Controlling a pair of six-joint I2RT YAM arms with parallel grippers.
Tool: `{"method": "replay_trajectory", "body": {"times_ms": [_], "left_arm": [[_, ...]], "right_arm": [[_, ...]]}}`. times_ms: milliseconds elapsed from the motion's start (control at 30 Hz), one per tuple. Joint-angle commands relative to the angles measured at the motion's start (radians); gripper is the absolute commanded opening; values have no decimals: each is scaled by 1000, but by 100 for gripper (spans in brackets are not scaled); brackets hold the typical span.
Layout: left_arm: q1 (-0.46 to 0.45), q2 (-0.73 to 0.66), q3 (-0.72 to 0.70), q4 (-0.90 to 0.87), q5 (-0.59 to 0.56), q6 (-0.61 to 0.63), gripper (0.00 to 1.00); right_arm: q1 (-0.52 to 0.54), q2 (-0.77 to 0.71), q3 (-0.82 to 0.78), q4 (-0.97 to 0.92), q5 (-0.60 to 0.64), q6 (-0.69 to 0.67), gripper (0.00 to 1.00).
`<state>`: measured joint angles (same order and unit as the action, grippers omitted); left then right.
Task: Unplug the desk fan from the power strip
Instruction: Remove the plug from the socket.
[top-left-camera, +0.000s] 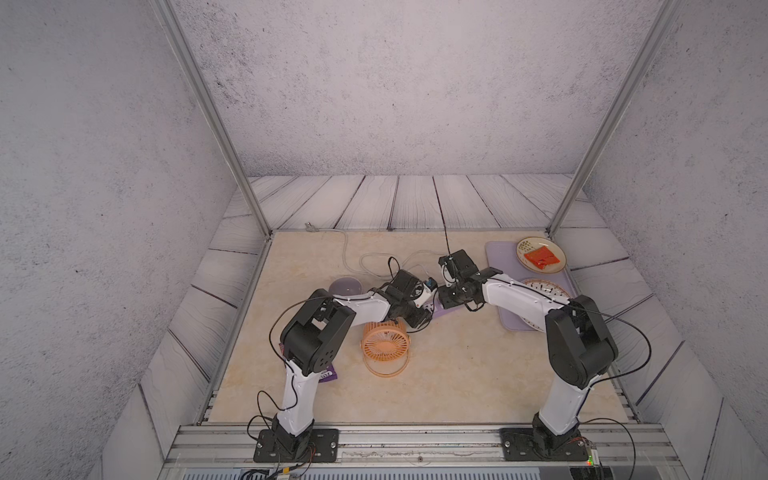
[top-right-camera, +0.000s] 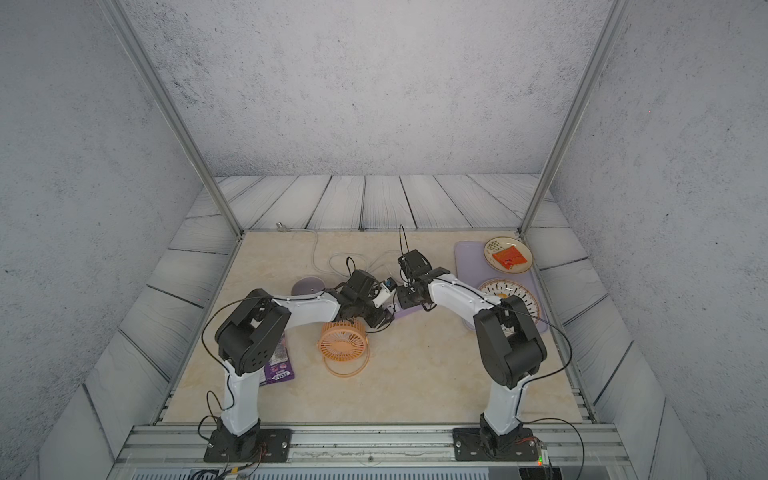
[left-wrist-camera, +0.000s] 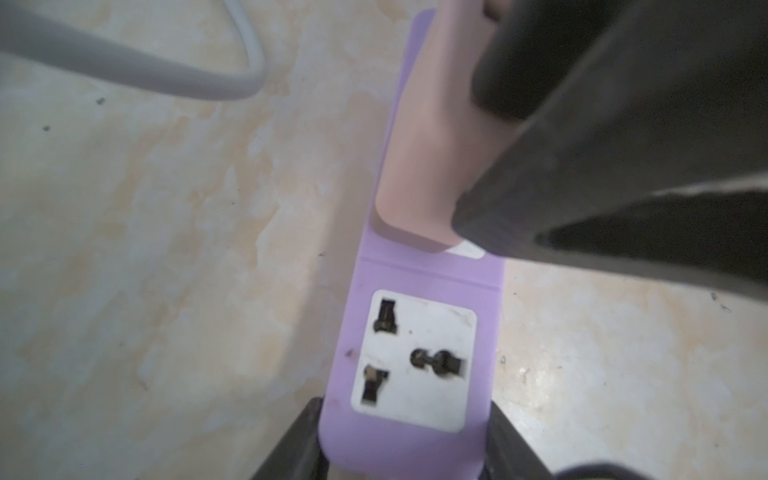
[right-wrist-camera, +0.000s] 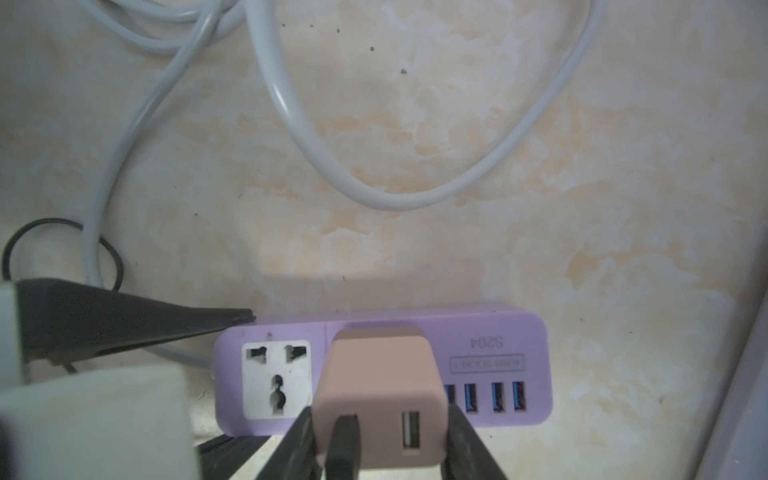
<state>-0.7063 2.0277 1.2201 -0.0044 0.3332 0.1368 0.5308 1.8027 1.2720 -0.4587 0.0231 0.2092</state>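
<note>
At mid-table, I am clamping the left gripper (left-wrist-camera: 405, 449) across the left end of the power strip (left-wrist-camera: 415, 274), whose long axis is running left-right. The right gripper (right-wrist-camera: 380, 440) is pinching the plug block (right-wrist-camera: 376, 382), seated upright just right of that grip. The desk fan (top-left-camera: 384, 343) is standing nearer.

Orange throughout: desk fan (top-left-camera: 384, 347), grille in radial slats. Lilac: power strip (right-wrist-camera: 532, 353), with white socket face and blue ports; likewise tray (top-left-camera: 498, 257) and bowl (top-left-camera: 345, 286). Pale pink: plug block (right-wrist-camera: 376, 386). Whitish grey: cable (right-wrist-camera: 291, 120). Cream marbled with beige: table top (top-left-camera: 457, 374). Cream with dark specks: plate (top-left-camera: 540, 241), bearing red-orange packet (top-left-camera: 540, 258). Elsewhere, purple packet (top-right-camera: 278, 370).
</note>
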Motion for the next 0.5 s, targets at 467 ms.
{"method": "replay_trajectory", "body": {"times_ms": [467], "left_arm": [[-65, 3, -8, -70, 46, 111, 0]], "right_arm": [[11, -51, -31, 211, -21, 36, 40]]}}
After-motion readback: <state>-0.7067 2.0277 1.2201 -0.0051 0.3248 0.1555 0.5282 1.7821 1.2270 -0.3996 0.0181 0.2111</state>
